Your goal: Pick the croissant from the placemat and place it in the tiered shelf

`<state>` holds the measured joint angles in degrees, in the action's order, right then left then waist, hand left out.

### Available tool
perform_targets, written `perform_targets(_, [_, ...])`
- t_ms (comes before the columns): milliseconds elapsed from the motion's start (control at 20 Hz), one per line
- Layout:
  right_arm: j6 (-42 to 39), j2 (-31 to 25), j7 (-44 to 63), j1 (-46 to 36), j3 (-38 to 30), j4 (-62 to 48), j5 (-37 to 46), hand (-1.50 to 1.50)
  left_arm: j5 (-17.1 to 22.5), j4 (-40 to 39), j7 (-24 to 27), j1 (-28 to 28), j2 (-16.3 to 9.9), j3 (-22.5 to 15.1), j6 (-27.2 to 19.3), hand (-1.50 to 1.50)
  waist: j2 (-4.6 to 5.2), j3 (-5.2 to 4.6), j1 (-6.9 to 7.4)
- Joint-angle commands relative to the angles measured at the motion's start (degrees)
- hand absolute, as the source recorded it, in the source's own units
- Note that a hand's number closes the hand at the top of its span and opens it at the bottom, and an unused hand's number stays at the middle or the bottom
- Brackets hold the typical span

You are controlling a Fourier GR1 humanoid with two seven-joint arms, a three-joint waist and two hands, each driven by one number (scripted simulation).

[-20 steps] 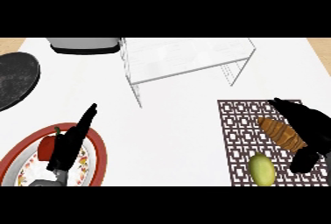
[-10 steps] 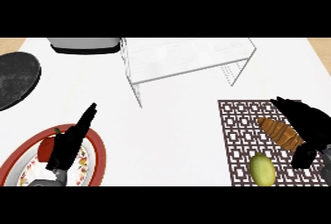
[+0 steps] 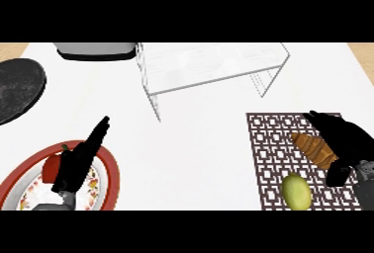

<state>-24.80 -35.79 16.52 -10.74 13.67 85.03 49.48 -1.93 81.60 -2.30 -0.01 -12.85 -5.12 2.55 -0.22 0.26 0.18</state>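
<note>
Grasping step: right hand (image 3: 342,141) at the croissant (image 3: 312,148)

Its fingers curl beside the croissant; closure I cannot tell. Next: lift it toward the tiered shelf (image 3: 211,66).

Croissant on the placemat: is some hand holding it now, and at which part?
Not yet held. The right hand is curling beside the croissant, along its right side.

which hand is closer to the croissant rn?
Right. The right hand is right beside the croissant on the placemat; the left hand is far across the counter, over the plate.
</note>
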Motion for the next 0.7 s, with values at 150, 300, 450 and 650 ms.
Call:
perform_targets(150, [1.15,2.69,-5.86,-1.97,-2.3,-6.95,5.45,-1.5,-1.36,-3.17,-1.63,-2.79,1.7,1.36,0.99,0.0,0.24,-0.25,-0.08])
perform_targets(300, [2.43,3.98,-7.87,-3.79,-3.02,-12.23,6.59,1.5,-2.55,4.13,-6.27,0.92,3.12,-0.84,-0.41,0.0,0.24,-0.24,0.17])
perform_targets(450, [7.42,7.27,-9.03,0.18,3.15,-10.25,10.74,1.5,-0.46,-0.32,-3.37,0.11,1.94,1.04,2.52,0.0,0.26,-0.24,0.07])
perform_targets(650, [7.13,5.31,-15.37,-0.79,-1.23,-12.59,9.04,1.5,-3.79,-0.54,-2.22,-0.36,3.94,0.16,-0.28,0.0,0.25,-0.24,-0.04])
